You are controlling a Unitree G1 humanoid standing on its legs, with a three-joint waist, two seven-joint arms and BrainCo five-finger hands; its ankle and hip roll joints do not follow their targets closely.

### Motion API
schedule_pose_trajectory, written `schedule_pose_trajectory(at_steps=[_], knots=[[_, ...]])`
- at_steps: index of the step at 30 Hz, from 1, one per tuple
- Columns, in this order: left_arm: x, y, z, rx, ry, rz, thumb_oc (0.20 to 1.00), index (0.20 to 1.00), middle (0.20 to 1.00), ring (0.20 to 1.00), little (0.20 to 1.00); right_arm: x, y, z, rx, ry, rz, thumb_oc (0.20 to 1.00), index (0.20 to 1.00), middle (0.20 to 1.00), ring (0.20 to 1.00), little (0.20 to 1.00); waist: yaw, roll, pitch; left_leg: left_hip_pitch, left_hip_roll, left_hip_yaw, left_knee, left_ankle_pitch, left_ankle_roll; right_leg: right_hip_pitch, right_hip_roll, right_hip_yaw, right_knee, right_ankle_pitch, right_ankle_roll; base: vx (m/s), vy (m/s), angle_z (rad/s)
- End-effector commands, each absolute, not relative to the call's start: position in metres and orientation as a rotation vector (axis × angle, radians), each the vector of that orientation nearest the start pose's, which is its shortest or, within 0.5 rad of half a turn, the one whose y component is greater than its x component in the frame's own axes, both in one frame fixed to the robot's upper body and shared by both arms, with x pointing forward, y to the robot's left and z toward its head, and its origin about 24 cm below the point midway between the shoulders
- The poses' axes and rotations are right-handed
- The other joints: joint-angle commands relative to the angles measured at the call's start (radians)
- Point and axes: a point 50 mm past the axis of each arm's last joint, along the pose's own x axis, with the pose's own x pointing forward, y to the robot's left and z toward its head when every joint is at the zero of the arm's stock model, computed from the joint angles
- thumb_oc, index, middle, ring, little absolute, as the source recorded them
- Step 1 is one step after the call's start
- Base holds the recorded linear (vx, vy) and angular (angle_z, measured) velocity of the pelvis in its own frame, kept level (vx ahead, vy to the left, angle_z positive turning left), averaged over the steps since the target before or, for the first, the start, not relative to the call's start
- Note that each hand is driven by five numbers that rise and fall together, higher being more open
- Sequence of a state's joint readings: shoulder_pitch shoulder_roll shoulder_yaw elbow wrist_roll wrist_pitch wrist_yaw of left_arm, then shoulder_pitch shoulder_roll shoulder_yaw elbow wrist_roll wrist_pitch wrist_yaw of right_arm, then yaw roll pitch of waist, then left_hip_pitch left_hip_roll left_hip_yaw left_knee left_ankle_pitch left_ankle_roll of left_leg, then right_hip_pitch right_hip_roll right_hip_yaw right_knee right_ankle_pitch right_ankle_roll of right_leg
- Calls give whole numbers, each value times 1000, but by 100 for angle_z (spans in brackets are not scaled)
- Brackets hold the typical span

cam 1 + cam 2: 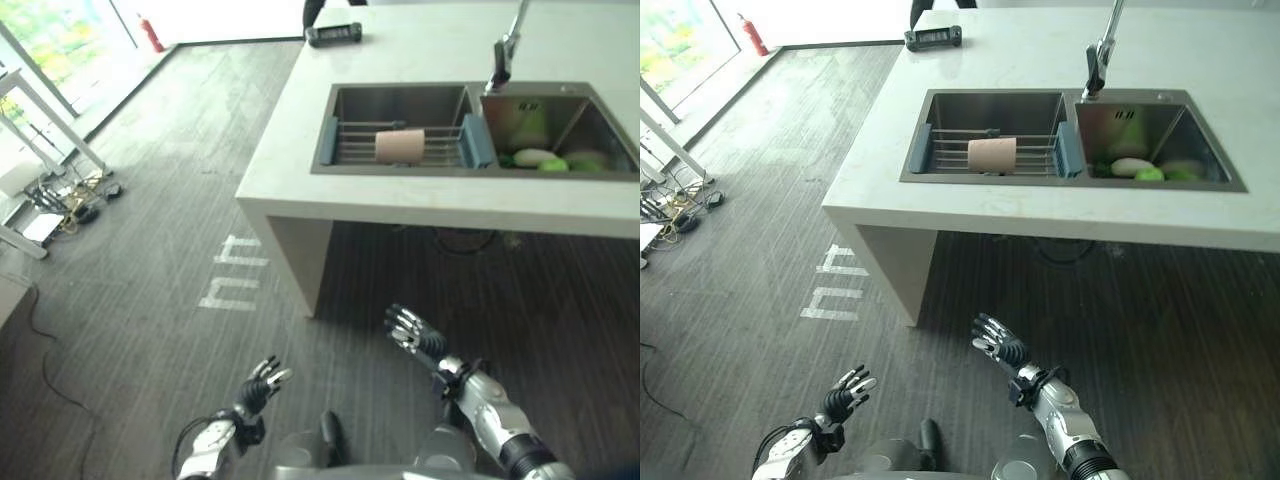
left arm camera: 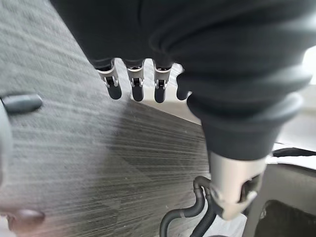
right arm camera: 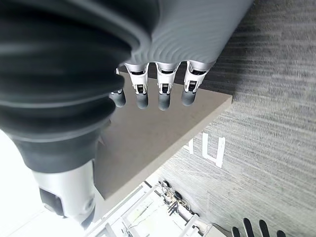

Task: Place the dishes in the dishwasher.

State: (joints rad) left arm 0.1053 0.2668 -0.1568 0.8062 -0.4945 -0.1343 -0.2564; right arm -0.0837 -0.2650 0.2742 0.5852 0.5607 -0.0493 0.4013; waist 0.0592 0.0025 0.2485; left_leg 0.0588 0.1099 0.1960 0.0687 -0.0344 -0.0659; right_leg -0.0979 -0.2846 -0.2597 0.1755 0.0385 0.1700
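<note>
Both my left hand (image 1: 262, 384) and right hand (image 1: 415, 334) hang spread and empty, well short of the worktop (image 1: 400, 200); a blind reach could strike its near edge.

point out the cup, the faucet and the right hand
cup (image 1: 992, 155), right eye view, on its side wall, lying on the rack in the left basin
faucet (image 1: 1099, 52), right eye view, on its base
right hand (image 1: 1000, 343), right eye view, on the palm

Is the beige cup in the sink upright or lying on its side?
On its side: the beige cup rests lengthwise on the wire rack across the left sink basin.
</note>
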Motion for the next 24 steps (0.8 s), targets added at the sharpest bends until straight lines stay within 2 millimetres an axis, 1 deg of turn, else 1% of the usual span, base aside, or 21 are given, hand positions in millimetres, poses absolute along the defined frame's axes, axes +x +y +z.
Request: schedule_pose_trajectory(at_steps=[1,2,3,4,5,6,7,8,9,10,11,14,15,17,18,19,20,21,22,23,24], knots=[[177,207,-103,-246,612,-54,1000,1000,1000,1000,1000,248,-152,-33,252,353,510,1000,1000,1000,1000,1000,-10,17,-16,33,10,-97,50,-145,-2,33,15,22,13,-108,26,224,-426,-9],[176,202,-105,-249,621,-64,1000,1000,1000,1000,1000,249,-154,-32,241,361,516,1000,1000,1000,1000,1000,-14,13,-19,20,11,-108,85,-150,-9,37,34,27,16,-123,3,146,-290,-20],[176,200,-106,-252,623,-71,1000,1000,1000,1000,1000,249,-155,-32,239,367,518,1000,1000,1000,1000,1000,-16,9,-20,11,10,-108,113,-156,-11,42,40,26,17,-129,-7,200,-421,0],[175,194,-108,-260,623,-95,1000,1000,1000,1000,1000,245,-161,-35,235,381,512,1000,1000,1000,1000,1000,-14,1,-15,-86,9,-107,304,-123,-18,80,52,6,0,-145,-48,177,-324,9],[174,193,-108,-263,629,-103,1000,1000,1000,1000,1000,242,-163,-37,233,386,504,1000,1000,1000,1000,1000,-15,5,-13,-113,5,-104,338,-110,-18,91,61,0,-4,-152,-60,416,-148,11],[167,192,-112,-257,667,-120,1000,1000,1000,1000,1000,234,-167,-43,251,413,479,1000,1000,1000,1000,1000,-17,29,-27,-90,-18,-133,175,-85,-20,120,110,14,-14,-177,-64,397,102,20],[166,192,-113,-257,672,-117,1000,1000,1000,1000,1000,233,-166,-45,255,419,478,1000,1000,1000,1000,1000,-15,34,-29,-75,-18,-141,121,-74,-24,127,117,19,-16,-182,-62,522,315,14],[165,192,-115,-264,680,-113,1000,1000,1000,1000,1000,228,-166,-49,254,432,475,1000,1000,1000,1000,1000,-10,56,-30,-73,27,-164,-15,19,-62,151,138,30,-18,-203,-58,271,254,9],[164,192,-115,-265,682,-113,1000,1000,1000,1000,1000,227,-166,-50,254,436,475,1000,1000,1000,1000,1000,-9,59,-30,-79,38,-165,-29,36,-68,157,138,31,-19,-208,-58,319,360,-39],[163,191,-116,-268,688,-118,1000,1000,1000,1000,1000,223,-167,-54,252,448,470,1000,1000,1000,1000,1000,-4,62,-27,-104,59,-174,-40,66,-77,178,130,30,-22,-219,-56,281,376,-47],[163,190,-118,-272,697,-122,1000,1000,1000,1000,1000,220,-166,-57,258,460,465,1000,1000,1000,1000,1000,2,62,-28,-101,60,-170,-49,62,-69,191,112,15,-24,-220,-47,296,429,-41],[164,191,-118,-262,708,-124,1000,1000,1000,1000,1000,216,-164,-60,281,465,465,1000,1000,1000,1000,1000,1,61,-36,-76,59,-137,-68,55,-61,197,85,-15,-19,-211,-34,162,263,-11],[165,193,-118,-249,712,-125,1000,1000,1000,1000,1000,214,-162,-61,294,467,470,1000,1000,1000,1000,1000,2,59,-41,-57,47,-134,-76,44,-54,197,69,-21,-14,-204,-23,192,273,-7],[165,196,-118,-235,715,-118,1000,1000,1000,1000,1000,213,-159,-61,303,471,480,1000,1000,1000,1000,1000,4,56,-44,-36,30,-138,-81,30,-42,192,55,-16,-4,-196,-10,163,212,-4],[165,199,-118,-230,715,-108,1000,1000,1000,1000,1000,213,-157,-61,311,474,483,1000,1000,1000,1000,1000,6,53,-45,-29,19,-138,-77,19,-31,191,47,-10,5,-195,-3,209,331,-3],[165,203,-118,-218,717,-91,1000,1000,1000,1000,1000,214,-151,-61,323,475,486,1000,1000,1000,1000,1000,15,45,-48,-27,-12,-136,-59,-10,4,189,26,0,39,-195,10,186,321,-3],[165,204,-118,-214,717,-89,1000,1000,1000,1000,1000,214,-150,-61,323,472,488,1000,1000,1000,1000,1000,17,43,-48,-26,-20,-136,-57,-15,13,184,21,4,55,-189,14,150,306,-13],[165,206,-117,-205,717,-87,1000,1000,1000,1000,1000,216,-148,-60,327,467,487,1000,1000,1000,1000,1000,22,40,-48,-24,-35,-136,-58,-22,31,172,13,13,91,-178,22,94,261,-31],[164,212,-116,-183,715,-72,1000,1000,1000,1000,1000,218,-146,-57,336,454,479,1000,1000,1000,1000,1000,20,41,-43,-6,-63,-135,-82,-35,71,105,22,40,217,-147,30,78,221,-52],[165,213,-116,-185,712,-63,1000,1000,1000,1000,1000,219,-145,-57,335,453,484,1000,1000,1000,1000,1000,21,40,-41,-1,-63,-130,-88,-34,70,97,21,34,210,-138,31,44,100,-57],[167,217,-113,-194,696,-37,1000,1000,1000,1000,1000,221,-144,-55,329,447,497,1000,1000,1000,1000,1000,24,39,-33,6,-56,-110,-98,-29,60,91,15,10,150,-118,33,-13,-137,-36]])
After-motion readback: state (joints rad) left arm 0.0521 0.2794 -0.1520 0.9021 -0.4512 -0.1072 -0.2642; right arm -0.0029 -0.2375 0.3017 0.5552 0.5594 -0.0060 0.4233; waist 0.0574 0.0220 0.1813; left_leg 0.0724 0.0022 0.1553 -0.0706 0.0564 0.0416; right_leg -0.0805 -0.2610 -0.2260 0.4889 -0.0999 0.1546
